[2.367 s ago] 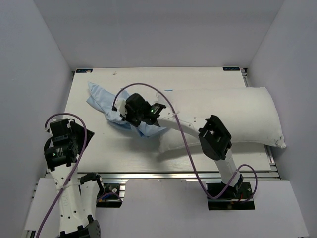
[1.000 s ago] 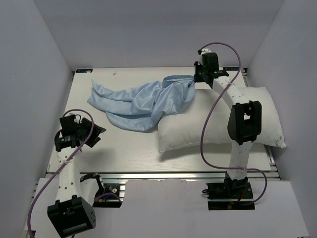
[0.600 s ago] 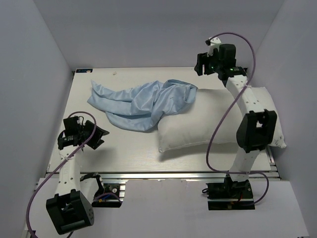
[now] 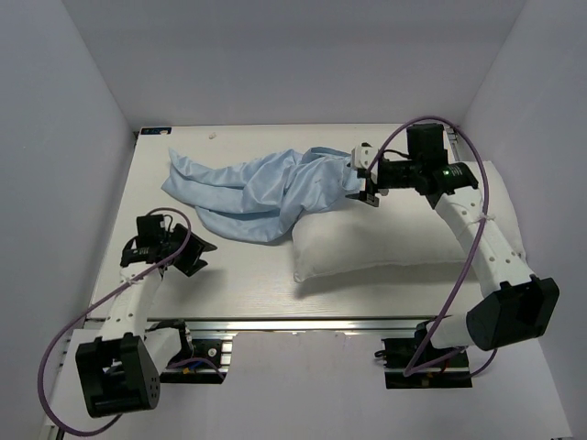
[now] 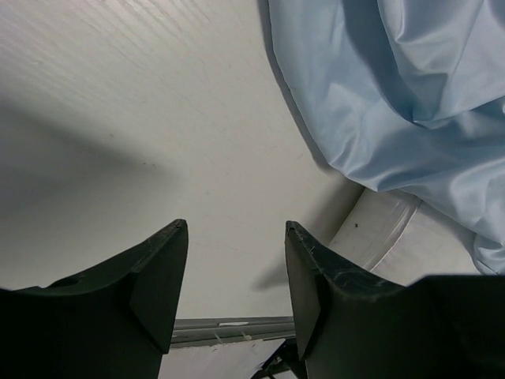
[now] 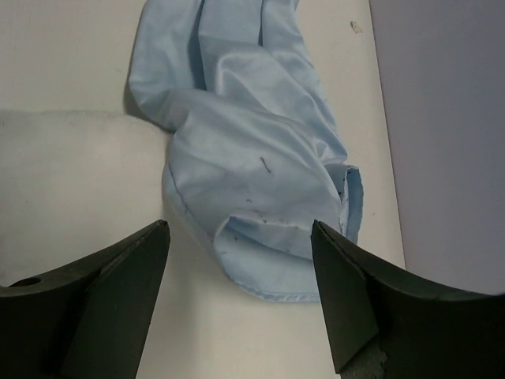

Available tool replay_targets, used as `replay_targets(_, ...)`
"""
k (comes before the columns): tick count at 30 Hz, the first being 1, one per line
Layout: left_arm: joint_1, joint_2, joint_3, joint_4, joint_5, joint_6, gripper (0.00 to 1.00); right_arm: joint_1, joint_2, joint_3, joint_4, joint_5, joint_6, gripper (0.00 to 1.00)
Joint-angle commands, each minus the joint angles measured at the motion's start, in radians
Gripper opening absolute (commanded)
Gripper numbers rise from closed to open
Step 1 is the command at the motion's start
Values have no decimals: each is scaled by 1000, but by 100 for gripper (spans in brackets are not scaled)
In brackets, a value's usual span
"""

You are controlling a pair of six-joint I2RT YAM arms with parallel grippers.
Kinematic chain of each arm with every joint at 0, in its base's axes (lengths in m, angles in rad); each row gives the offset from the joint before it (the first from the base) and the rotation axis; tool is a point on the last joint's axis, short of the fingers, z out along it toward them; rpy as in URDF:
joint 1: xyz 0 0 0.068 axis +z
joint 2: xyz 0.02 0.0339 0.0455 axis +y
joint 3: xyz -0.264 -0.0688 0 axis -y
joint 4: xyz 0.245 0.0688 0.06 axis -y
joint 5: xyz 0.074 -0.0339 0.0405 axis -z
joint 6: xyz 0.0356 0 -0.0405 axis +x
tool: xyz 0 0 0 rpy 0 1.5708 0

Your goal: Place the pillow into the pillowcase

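White slatted table (image 4: 238, 275) — metal rail (image 4: 303, 324) along its near edge, pale walls (image 4: 55, 137) around

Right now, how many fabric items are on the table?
2. The cream pillow lies on the right. The light-blue pillowcase lies crumpled to its left, with one end draped over the pillow's far-left corner. Anything underneath either one would be hidden.

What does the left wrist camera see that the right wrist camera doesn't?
Only the left wrist view shows the metal rail at the table edge. Only the right wrist view shows the pillowcase hem and open end, plus the wall. Both show pillowcase overlapping pillow, bare table, and an open, empty end effector: left end effector, right end effector.
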Motion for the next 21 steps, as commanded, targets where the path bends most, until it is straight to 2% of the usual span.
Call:
replay_targets(1, -62, 46, 11, 79, -7, -50, 62, -6, -69, -47, -35, 33, -173, 78)
replay_targets(7, -145, 124, 21, 156, -40, -108, 62, 11, -69, -92, 8, 73, -220, 76)
replay_targets(14, -212, 231, 34, 274, -50, -188, 62, 34, -61, -95, -1, 59, -349, 77)
replay_targets(21, -305, 424, 132, 313, -80, -212, 63, 83, -15, -75, -44, 100, -506, 75)
